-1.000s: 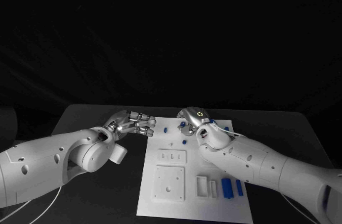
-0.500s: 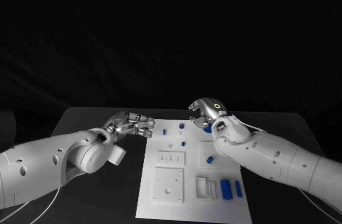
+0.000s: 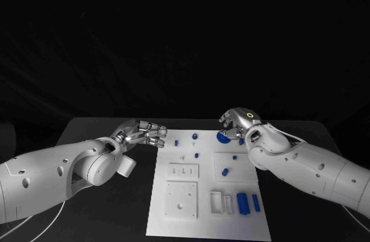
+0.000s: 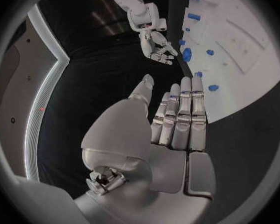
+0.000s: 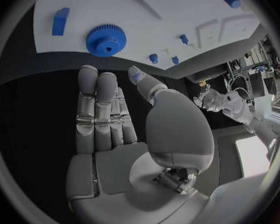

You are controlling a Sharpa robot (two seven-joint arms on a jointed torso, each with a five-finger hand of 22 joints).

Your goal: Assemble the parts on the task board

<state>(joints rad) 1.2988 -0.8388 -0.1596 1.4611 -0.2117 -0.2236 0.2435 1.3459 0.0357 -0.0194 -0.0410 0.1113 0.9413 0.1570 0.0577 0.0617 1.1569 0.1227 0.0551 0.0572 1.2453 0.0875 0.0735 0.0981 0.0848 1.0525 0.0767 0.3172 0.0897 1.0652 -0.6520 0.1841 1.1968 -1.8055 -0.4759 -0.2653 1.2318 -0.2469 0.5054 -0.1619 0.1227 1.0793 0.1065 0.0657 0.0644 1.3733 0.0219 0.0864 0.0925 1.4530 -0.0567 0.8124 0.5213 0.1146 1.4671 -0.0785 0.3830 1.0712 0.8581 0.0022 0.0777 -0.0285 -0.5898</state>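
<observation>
The white rectangular task board (image 3: 208,199) lies in the middle of the black table (image 3: 100,125), its long side running from near to far. The left hand (image 3: 143,133) hovers just off the board's far left corner, over bare table; in the left wrist view its silver fingers (image 4: 181,115) lie straight and side by side with the thumb apart from them, and nothing sits in the palm, so it is empty and unclenched. The right hand (image 3: 240,125) hangs at the board's far right corner, and the right wrist view shows its fingers (image 5: 97,109) partly curled with the thumb off to one side and nothing held. Just beyond those fingertips a round blue toothed gear (image 5: 105,39) lies flat on the board near its far edge; in the head view the same gear (image 3: 223,137) shows just left of the right hand, and whether a fingertip touches it cannot be told. A small blue block (image 5: 60,21) lies close by the gear on the board. Farther left along the far edge stand several small blue pegs (image 3: 193,137), one of them near the left corner (image 3: 176,143). A short blue cylinder (image 3: 225,172) lies on a raised white panel in the board's middle right. At the near right, two long blue bars (image 3: 244,203) rest side by side next to a white slotted holder (image 3: 222,203), and a white square plate with a hole (image 3: 182,198) sits at the near left.
</observation>
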